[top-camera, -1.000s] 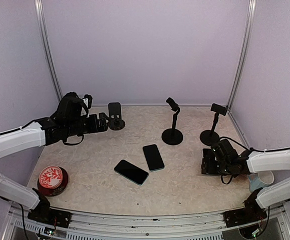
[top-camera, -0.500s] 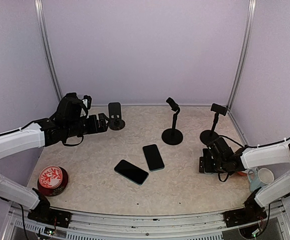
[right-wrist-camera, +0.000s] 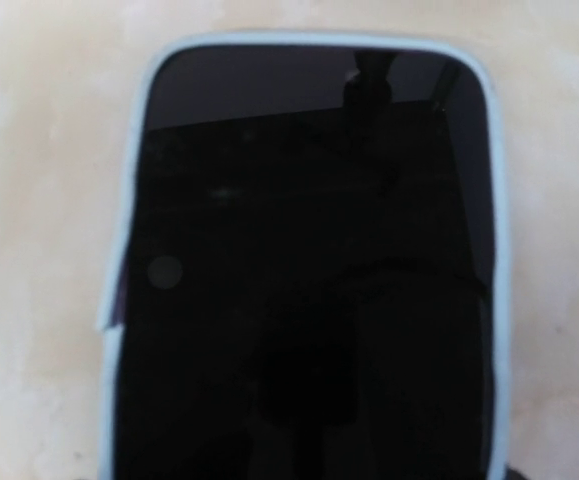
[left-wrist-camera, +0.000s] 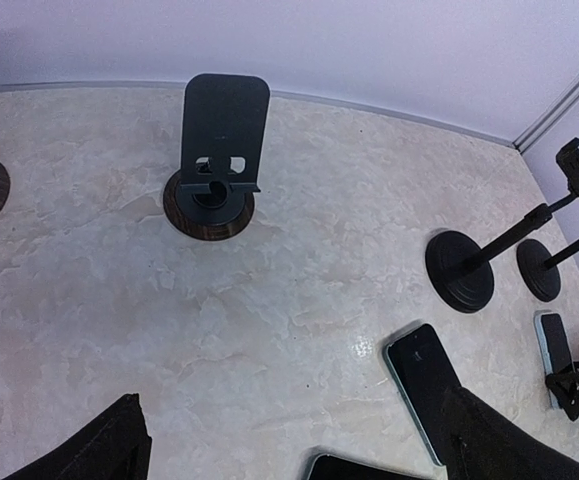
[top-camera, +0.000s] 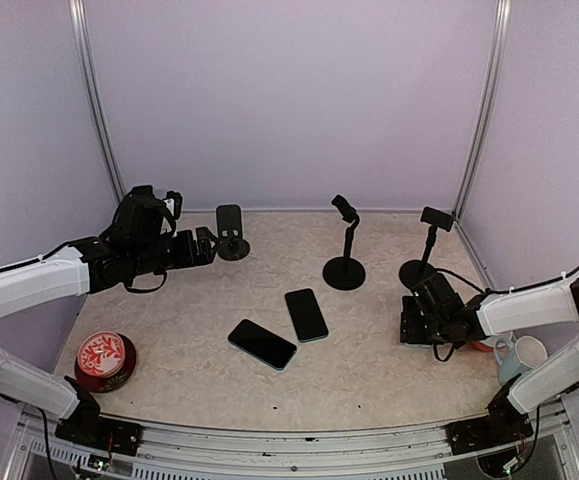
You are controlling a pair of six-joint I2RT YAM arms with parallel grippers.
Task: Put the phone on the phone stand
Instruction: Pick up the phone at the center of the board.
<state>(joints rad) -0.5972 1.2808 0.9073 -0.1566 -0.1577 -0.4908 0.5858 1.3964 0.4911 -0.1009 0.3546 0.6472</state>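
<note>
A black phone (right-wrist-camera: 309, 270) in a pale blue case lies flat on the table and fills the right wrist view. My right gripper (top-camera: 410, 326) hangs low right over it, its fingers mostly open, though whether they are moving is unclear. The same phone (left-wrist-camera: 554, 345) shows at the far right of the left wrist view. Two more phones (top-camera: 306, 314) (top-camera: 262, 344) lie mid-table. A flat-backed phone stand (top-camera: 231, 232) stands at the back left. My left gripper (top-camera: 207, 244) is beside it, open and empty (left-wrist-camera: 289, 425).
Two pole stands (top-camera: 345, 252) (top-camera: 424, 255) rise at the back right, close to the right arm. A red round tin (top-camera: 104, 358) sits near the front left. A white mug (top-camera: 525, 353) stands at the right edge.
My right gripper has shifted a little away from the near edge, staying low over the phone. The left arm has not moved.
</note>
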